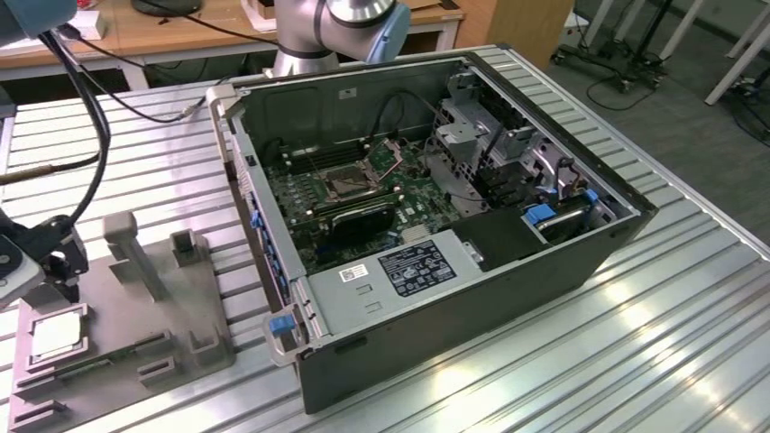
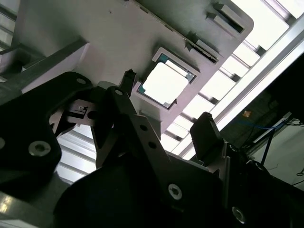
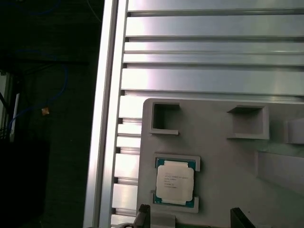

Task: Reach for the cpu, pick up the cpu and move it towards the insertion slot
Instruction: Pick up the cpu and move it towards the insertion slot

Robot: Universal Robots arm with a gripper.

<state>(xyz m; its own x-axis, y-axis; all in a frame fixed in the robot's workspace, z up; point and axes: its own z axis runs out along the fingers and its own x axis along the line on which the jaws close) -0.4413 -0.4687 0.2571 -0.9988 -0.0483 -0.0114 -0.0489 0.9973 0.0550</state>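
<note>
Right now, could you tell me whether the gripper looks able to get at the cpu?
Probably yes: the cpu lies uncovered in its recess of the grey tray, and the gripper hangs open close above it, with nothing between them in both wrist views.

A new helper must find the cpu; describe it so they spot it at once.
To the exterior view's left of the open computer case lies a grey plastic tray. In its square recess sits the cpu, a pale silvery square, unlike the bare grey recesses nearby.
</note>
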